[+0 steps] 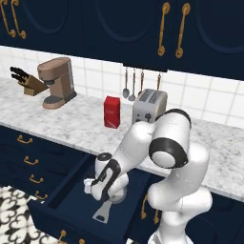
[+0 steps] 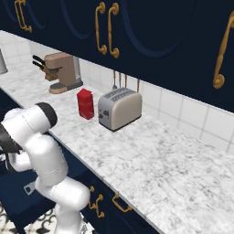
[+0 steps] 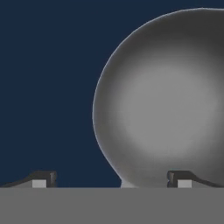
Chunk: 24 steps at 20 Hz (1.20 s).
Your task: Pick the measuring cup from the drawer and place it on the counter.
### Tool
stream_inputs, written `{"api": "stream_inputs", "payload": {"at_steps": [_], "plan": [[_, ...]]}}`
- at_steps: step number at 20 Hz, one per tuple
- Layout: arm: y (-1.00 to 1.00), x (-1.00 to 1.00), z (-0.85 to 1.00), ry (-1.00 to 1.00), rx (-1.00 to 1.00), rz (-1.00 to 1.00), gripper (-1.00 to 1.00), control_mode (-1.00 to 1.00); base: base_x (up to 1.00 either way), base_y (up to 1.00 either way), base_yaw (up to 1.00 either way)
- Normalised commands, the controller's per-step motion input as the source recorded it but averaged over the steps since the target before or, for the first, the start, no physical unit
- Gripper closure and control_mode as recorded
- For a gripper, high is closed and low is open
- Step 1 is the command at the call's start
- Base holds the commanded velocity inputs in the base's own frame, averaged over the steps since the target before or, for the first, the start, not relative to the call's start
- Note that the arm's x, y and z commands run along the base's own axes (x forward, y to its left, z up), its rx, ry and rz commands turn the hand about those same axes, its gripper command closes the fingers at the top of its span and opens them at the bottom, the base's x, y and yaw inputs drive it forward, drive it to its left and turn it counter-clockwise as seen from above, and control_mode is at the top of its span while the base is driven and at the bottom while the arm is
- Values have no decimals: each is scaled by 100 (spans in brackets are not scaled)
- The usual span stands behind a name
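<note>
The wide navy drawer [image 1: 71, 202] stands pulled out below the marbled counter [image 1: 71, 125]. In it lies the grey metal measuring cup [image 1: 102, 211], its flat handle with the hole pointing toward the drawer's front. My gripper [image 1: 109, 197] reaches down into the drawer right at the cup's bowl, which the hand partly hides. In the hand view the round bowl [image 3: 166, 105] looms large at the right. My gripper [image 3: 111, 179] is open: one fingertip is over the bowl, the other over the drawer floor, so they straddle the bowl's rim.
On the counter [image 2: 160, 155] stand a silver toaster [image 1: 148, 106], a red box [image 1: 112, 112], a brown coffee machine [image 1: 57, 82] and a knife block [image 1: 29, 82]. Ladles hang on the wall behind the toaster. Narrower navy drawers [image 1: 26, 162] lie to the left.
</note>
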Motion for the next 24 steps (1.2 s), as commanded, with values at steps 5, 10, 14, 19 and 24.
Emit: {"api": "stream_inputs", "payload": {"at_steps": [5,10,14,19,24], "plan": [[13,24,-44,-2,-3,0,100,-100,0,0,0],[15,-11,38,-1,0,0,100,-100,0,0,0],[41,-9,100,0,-3,1,100,-100,0,0,0],[61,5,100,-6,-4,2,100,-100,0,0,0],[45,0,100,-11,-9,0,100,-100,0,0,0]]}}
